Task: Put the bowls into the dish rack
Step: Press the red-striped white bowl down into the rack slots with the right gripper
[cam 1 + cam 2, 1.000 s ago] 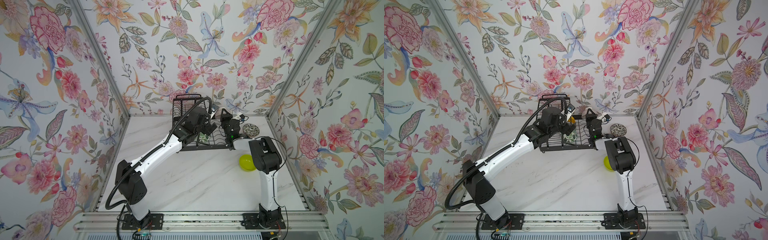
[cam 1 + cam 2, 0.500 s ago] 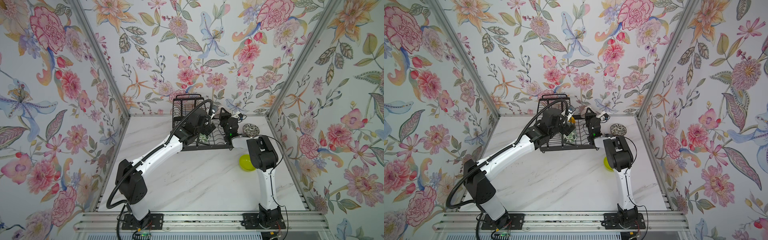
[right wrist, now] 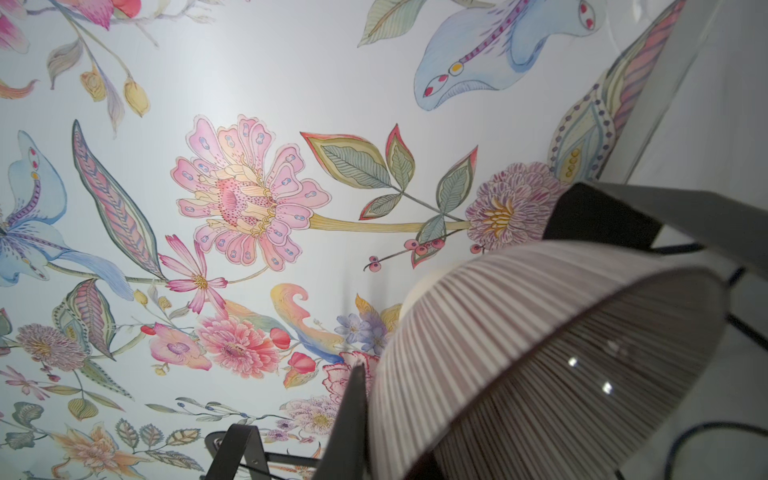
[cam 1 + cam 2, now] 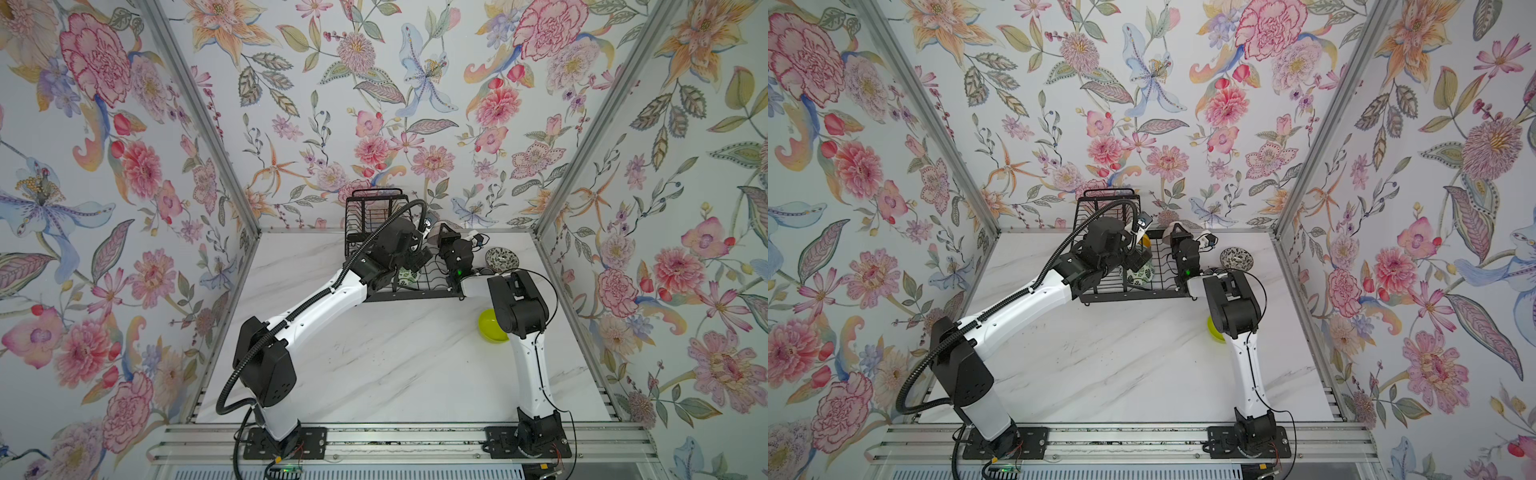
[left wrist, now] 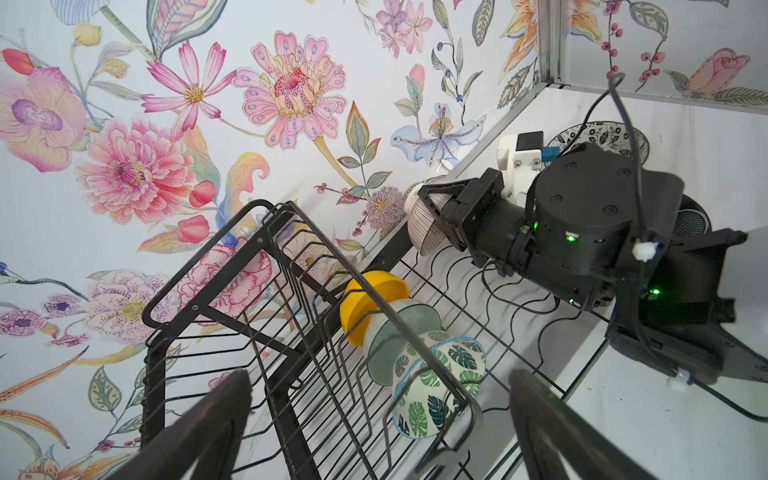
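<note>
Tabletop (image 4: 395, 365) of white marble carries everything, and both arms reach to its far side, where the black wire dish rack (image 4: 370, 212) stands against the floral back wall (image 4: 415, 104). Over the rack's lower tray hangs the left gripper (image 5: 380, 380), jaws spread wide and grasping nothing. Directly ahead of its gap, three bowls stand on edge in a nested row in the wavy slots. The leaf-patterned bowl (image 5: 436, 386) is nearest the fingers, the pale aqua bowl (image 5: 395, 336) is behind it, and the yellow bowl (image 5: 365, 303) is farthest away. Across the tray, the right gripper (image 5: 434, 208) is clamped on the rim of the pink-brown ribbed bowl (image 3: 540, 353). It holds the bowl tipped on its side above the tray's far end, foot toward the wall. Behind that gripper's wrist, off the rack, the black-and-white patterned bowl (image 4: 502, 259) sits upright on the marble. Farther back along the same arm, the lime green bowl (image 4: 490, 328) rests by the elbow, partly hidden.
</note>
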You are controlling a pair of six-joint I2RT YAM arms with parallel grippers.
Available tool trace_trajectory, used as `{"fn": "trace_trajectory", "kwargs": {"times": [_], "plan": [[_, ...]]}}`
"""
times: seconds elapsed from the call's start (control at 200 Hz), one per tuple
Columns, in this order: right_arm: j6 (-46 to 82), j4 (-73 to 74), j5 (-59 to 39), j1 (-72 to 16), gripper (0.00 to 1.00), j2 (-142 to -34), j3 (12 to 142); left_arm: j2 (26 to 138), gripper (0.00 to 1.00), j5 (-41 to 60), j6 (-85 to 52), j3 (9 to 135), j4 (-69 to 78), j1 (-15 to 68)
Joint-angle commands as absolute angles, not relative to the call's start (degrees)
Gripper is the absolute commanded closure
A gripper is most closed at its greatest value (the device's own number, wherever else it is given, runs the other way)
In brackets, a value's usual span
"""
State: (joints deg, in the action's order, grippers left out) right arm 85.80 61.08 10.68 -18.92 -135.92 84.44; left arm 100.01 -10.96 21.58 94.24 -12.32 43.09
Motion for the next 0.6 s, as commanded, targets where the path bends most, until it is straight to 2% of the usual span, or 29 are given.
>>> {"fn": "trace_trajectory", "kwargs": {"times": [0.0, 0.595], "plan": [[86.1, 64.1, 10.3, -18.6, 1.00, -136.4, 87.2, 100.7, 0.01, -10.9, 20.9, 93.4, -11.7, 43.2], [88.2, 61.9, 13.0, -19.3, 1.00, -140.5, 92.0, 100.0, 0.01, -10.5, 20.8, 92.6, -11.6, 42.4]]}}
